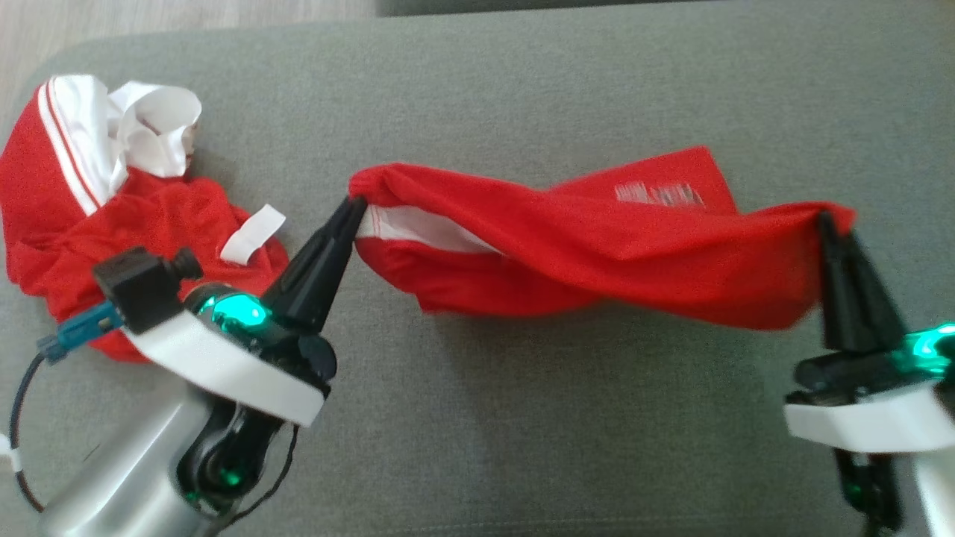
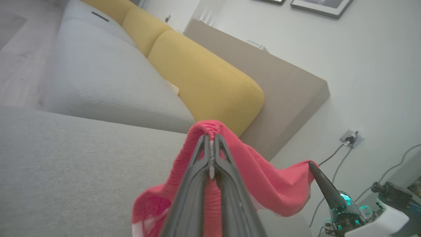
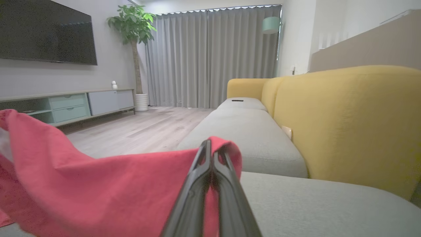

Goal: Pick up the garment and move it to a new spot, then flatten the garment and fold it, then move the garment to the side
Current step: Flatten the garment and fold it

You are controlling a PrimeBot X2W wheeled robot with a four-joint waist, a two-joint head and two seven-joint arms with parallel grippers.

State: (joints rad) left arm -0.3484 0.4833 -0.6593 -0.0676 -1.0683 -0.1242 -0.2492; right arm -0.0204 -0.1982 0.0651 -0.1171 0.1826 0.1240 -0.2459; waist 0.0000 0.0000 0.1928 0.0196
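**GARMENT HELD AT BOTH ENDS ABOVE SOFA SEAT**

**1. Surface and room.** The work surface is a grey fabric sofa seat (image 1: pixel 522 418). Yellow back cushions (image 2: pixel 204 75) run along one side of it. A pale wood floor (image 3: pixel 148 128) lies beyond the seat.

**2. Garment and grippers.** The red garment (image 1: pixel 582 253) hangs stretched and twisted between the two grippers, over the middle of the seat, with its shadow on the fabric below.
- The left gripper (image 1: pixel 357 203) is clenched on a bunched end of the garment where white trim shows.
- The right gripper (image 1: pixel 824 220) is clenched on the opposite corner.
- Whether the sagging middle touches the seat cannot be told.

A separate red-and-white heap (image 1: pixel 89 216) of cloth lies on the seat at the robot's left, beside the left wrist.

**3. Markings.** A white print (image 1: pixel 660 194) on the garment is blurred and not legible. A white tag (image 1: pixel 252 233) on the heap carries no readable text.

**4. View differences.**
- Head view: gives the top-down layout, the heap and the print.
- Left wrist view: adds a white wall (image 2: pixel 378 65), a socket (image 2: pixel 351 137) with cables plugged in, the lower edges of picture frames (image 2: pixel 320 5), and the right gripper at the garment's far corner.
- Right wrist view: adds a wall-mounted television (image 3: pixel 46 33), a potted plant (image 3: pixel 135 26), grey curtains (image 3: pixel 213 56) and a low cabinet (image 3: pixel 65 105).
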